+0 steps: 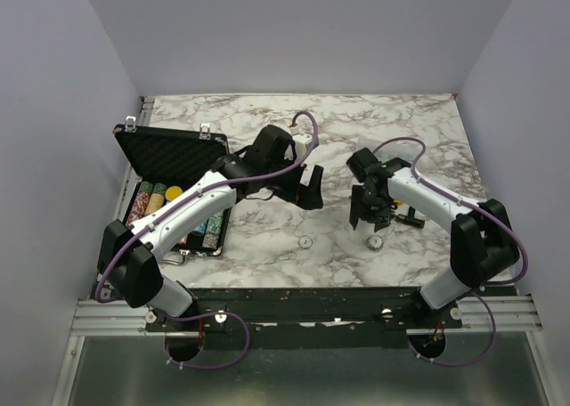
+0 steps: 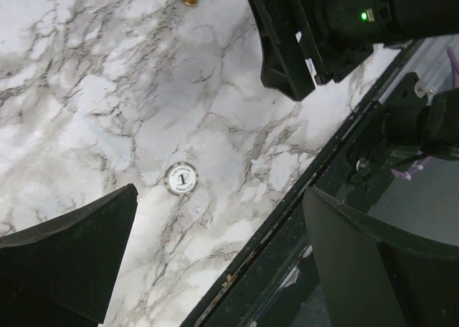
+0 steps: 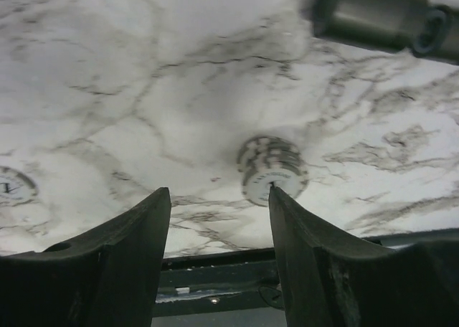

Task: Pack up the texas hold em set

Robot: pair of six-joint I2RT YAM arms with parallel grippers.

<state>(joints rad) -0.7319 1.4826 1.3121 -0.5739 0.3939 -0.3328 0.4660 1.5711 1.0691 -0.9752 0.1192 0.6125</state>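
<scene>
Black case [image 1: 169, 152]: is lying open on the desk [image 1: 267, 130], left side, chip rows [image 1: 158, 195] inside.
Left end effector [image 2: 219, 198]: is hovering wide, empty, near single white chip [image 2: 181, 178].
Right end effector [image 3: 219, 194]: is hanging partly open, empty, beside white chip stack [image 3: 271, 171].

The left arm [image 1: 191, 201] hides much of the chip rows [image 1: 151, 199] in the black case [image 1: 174, 152].

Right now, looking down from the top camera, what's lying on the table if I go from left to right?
Open black case → white chip, alone in the middle → white chip stack, farther right.
</scene>
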